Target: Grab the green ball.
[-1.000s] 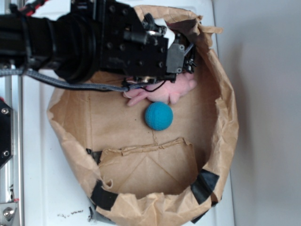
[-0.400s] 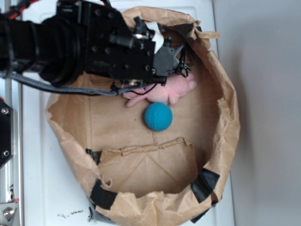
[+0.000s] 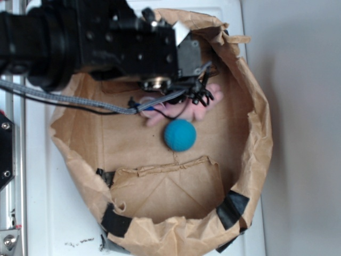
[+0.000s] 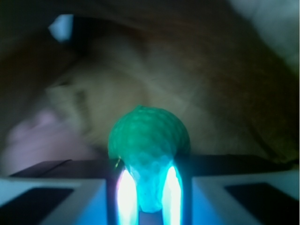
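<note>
Fingers (image 4: 149, 187) grip green ball (image 4: 149, 136) above paper bag (image 3: 256, 133).

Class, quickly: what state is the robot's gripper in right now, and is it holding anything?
Gripper: shut on the small green ball with the ribbed, knitted-looking surface, which the wrist view shows sitting between its fingers.
</note>
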`<state>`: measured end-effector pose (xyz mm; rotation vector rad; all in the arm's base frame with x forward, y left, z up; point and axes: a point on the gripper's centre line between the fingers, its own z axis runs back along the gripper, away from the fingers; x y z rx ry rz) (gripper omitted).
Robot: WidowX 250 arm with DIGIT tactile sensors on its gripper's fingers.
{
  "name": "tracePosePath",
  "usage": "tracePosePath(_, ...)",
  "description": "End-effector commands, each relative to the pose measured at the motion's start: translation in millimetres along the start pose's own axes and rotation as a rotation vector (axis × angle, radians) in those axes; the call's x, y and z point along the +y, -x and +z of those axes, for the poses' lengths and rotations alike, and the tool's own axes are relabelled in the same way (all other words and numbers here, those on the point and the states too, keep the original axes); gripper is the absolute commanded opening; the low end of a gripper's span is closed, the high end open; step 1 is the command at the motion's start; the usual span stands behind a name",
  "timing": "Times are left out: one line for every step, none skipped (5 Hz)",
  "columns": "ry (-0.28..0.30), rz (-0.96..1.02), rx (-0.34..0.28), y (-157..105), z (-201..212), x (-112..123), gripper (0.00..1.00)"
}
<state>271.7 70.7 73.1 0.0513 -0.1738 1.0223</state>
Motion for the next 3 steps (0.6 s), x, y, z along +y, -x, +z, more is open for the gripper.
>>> tracePosePath(0.047, -0.153, 0.087, -26.4, 64.7, 8.9, 0.0)
tracePosePath(-0.004, -0.357, 0.173, -32.4, 68.7, 9.6, 0.0)
tracePosePath(-0.035, -0.475, 0.171, -29.1, 69.2, 8.8, 0.0)
